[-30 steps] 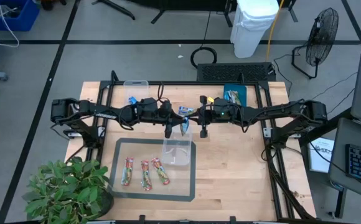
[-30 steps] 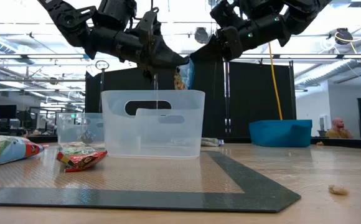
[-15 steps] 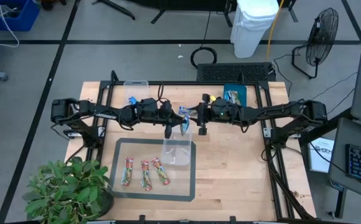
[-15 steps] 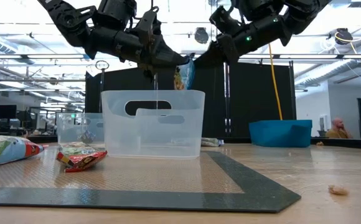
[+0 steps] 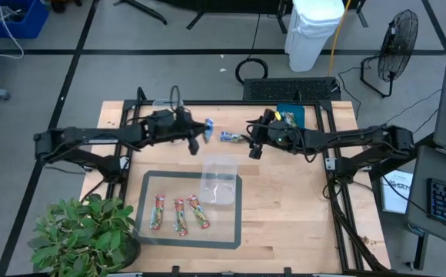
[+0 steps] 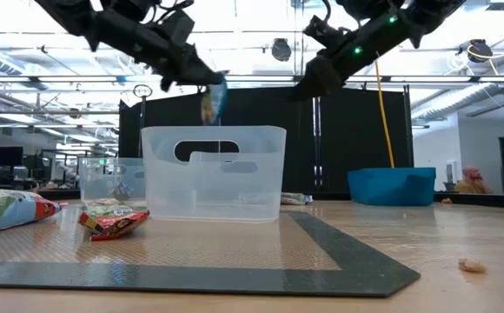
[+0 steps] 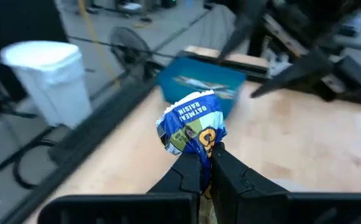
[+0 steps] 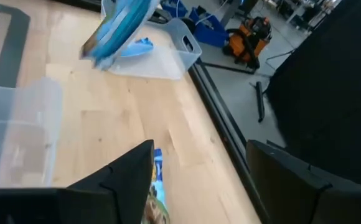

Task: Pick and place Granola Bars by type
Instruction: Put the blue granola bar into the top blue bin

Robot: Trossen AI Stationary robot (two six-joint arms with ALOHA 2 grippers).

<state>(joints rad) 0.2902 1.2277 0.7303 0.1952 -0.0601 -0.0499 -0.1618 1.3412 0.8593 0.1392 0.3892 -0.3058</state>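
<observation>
Granola bar, blue wrapper (image 7: 192,129), clamped in left jaws (image 5: 195,144), held in air upper-centre of high view, above bench (image 5: 292,200). Right jaws (image 5: 254,149) apart, nothing in them, just right of centre; another blue bar (image 5: 231,137) on bench nearby. Clear tub (image 5: 219,180) below centre, 3 red-green bars (image 5: 178,214) lower left on mat (image 5: 148,235).

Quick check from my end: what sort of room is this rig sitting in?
Probably a robotics lab or workshop in an open industrial space. Evidence: a grey concrete floor marked with dark lines, a standing fan and cabling beside the table, and exposed ceiling trusses with other workstations in the low view.
</observation>
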